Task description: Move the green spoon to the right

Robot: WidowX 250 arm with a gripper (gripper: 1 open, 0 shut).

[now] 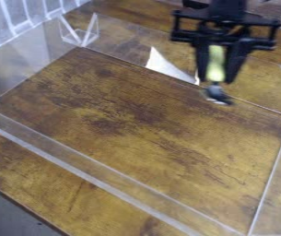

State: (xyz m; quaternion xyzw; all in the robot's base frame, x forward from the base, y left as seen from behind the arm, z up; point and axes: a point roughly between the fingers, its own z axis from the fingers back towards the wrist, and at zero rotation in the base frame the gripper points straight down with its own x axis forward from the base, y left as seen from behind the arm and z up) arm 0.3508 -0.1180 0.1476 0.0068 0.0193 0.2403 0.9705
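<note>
Camera view, single frame, looking down at an angle onto a dark wooden table (130, 138) enclosed by low clear acrylic walls (106, 189).

The black gripper (213, 77) hangs in the upper right of the frame, pointing straight down, with its arm rising out of the top edge. The picture is motion-blurred around it. The fingers (202, 63) are drawn in narrow and clamp the green spoon (214, 72): the yellow-green handle shows between them, standing roughly upright, and the silver bowl (216, 95) hangs below the fingertips, dark and smeared by blur.

The spoon sits above the wood near the right rear part of the enclosure, close to the far wall. Whether the bowl touches the tabletop cannot be told from this angle; it appears lifted clear.

Bright reflections (165, 64) lie on the acrylic just left of the gripper.
</note>
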